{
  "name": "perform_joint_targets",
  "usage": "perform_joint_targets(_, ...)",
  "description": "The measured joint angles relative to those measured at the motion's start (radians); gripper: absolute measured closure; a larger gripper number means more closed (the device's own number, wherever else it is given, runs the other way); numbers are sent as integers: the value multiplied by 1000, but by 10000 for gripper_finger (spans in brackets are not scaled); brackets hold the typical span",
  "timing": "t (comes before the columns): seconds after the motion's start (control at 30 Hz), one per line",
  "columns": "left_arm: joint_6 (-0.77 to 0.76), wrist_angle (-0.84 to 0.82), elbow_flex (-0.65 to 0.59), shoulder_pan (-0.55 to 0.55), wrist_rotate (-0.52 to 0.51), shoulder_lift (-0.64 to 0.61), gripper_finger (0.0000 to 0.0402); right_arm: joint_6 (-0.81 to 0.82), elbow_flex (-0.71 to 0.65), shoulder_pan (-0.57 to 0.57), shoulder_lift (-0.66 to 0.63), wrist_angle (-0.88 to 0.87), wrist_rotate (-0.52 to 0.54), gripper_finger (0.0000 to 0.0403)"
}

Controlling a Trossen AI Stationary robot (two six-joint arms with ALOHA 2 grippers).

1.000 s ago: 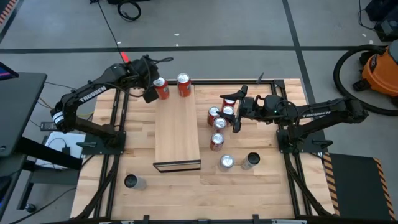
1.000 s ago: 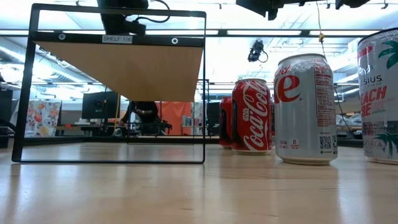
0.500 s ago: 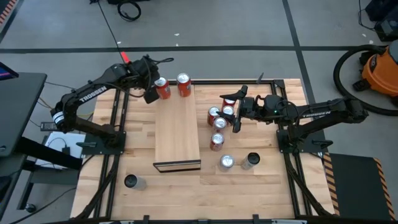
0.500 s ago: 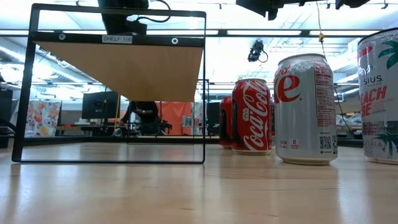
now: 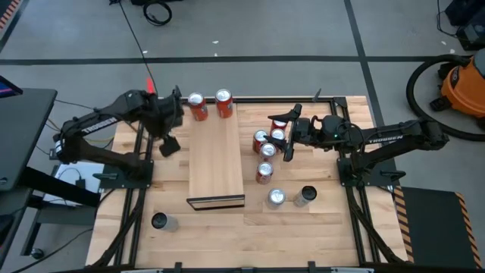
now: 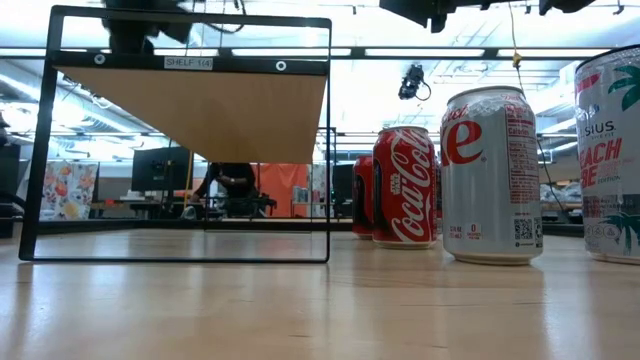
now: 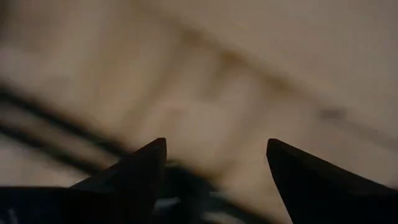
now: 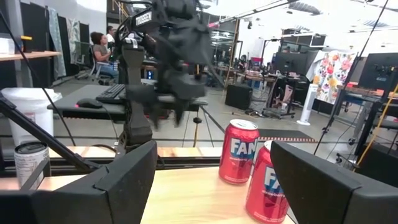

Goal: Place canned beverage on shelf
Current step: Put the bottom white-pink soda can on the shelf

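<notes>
Two orange cans (image 5: 210, 105) stand on your shelf (image 5: 215, 155); left gripper (image 5: 168, 144) beside it spread, empty; right gripper (image 5: 286, 135) wide.

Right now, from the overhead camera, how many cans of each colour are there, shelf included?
Fanta cans on the shelf: 2
Red cans on the table: 5, one partly under the right gripper
Silver or pale cans: 3
Total: 10

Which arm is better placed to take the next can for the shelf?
Probably the right: its open gripper hovers at the can cluster beside the shelf. The left gripper is open, off the shelf's other side, no can near.
</notes>
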Motion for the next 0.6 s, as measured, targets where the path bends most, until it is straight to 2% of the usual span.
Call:
perform_joint_targets(0.07, -108, 10, 0, -89, 107, -19, 114, 3, 0, 0, 0, 0, 0, 80)
perform_joint_targets(0.13, -199, -15, 2, -205, 133, -22, 114, 2, 0, 1, 0, -3, 0, 80)
perform_joint_targets(0.33, -417, -9, -1, -519, 108, -20, 114, -28, 0, 0, 0, 4, 1, 80)
perform_joint_targets(0.53, -640, 36, -1, -779, -14, -4, 114, -50, 0, -24, 0, -1, 6, 80)
perform_joint_targets(0.6, -709, 72, -1, -853, -23, 12, 114, -35, 0, -27, 0, 1, 5, 80)
